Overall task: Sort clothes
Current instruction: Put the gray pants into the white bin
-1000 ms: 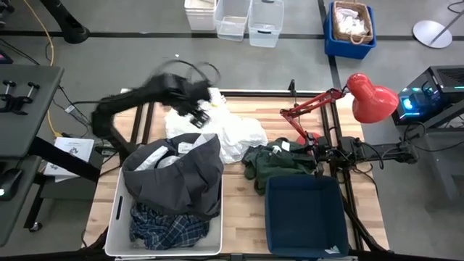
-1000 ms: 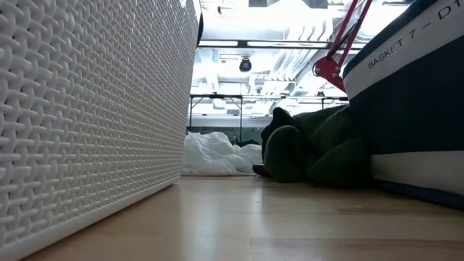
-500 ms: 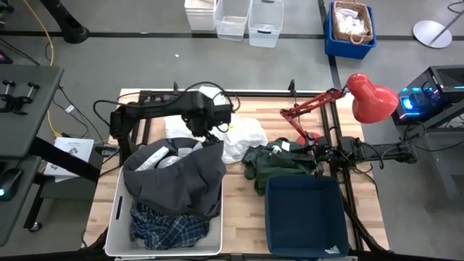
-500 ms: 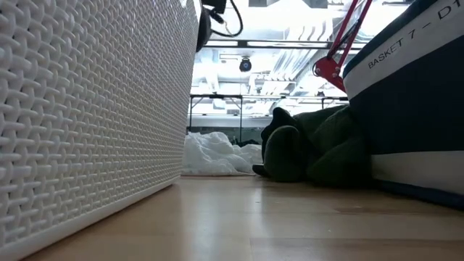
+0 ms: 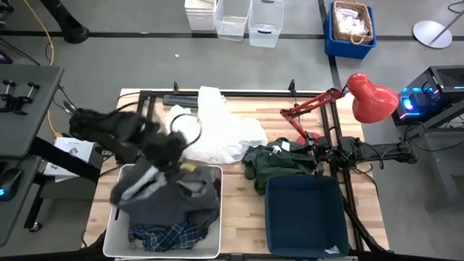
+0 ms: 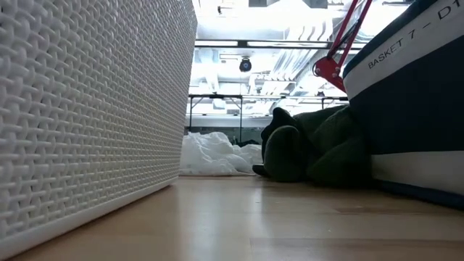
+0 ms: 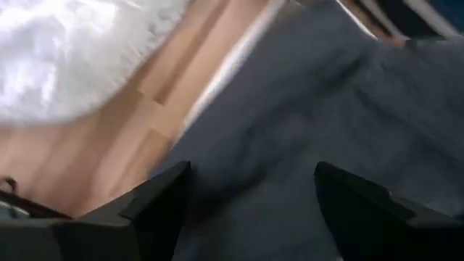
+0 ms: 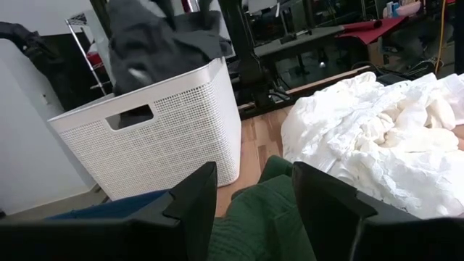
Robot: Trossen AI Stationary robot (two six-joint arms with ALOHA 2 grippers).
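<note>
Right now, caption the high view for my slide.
Left gripper over white basket of dark clothes; white pile, green garment on table, right arm idle.

Wooden tabletop [image 5: 243,210] carries a white lattice laundry basket [image 5: 114,233] on its left side and a dark blue bin [image 5: 304,217] on the right, the bin marked "BASKET 7" in the low view. Red desk lamp [image 5: 370,96] reaches over the tabletop's far right corner. On the floor beyond: three clear plastic tubs [image 5: 233,18], a small blue crate [image 5: 349,29] with a pale cloth bundle [image 5: 353,20], and a white round stand base [image 5: 433,32].
</note>
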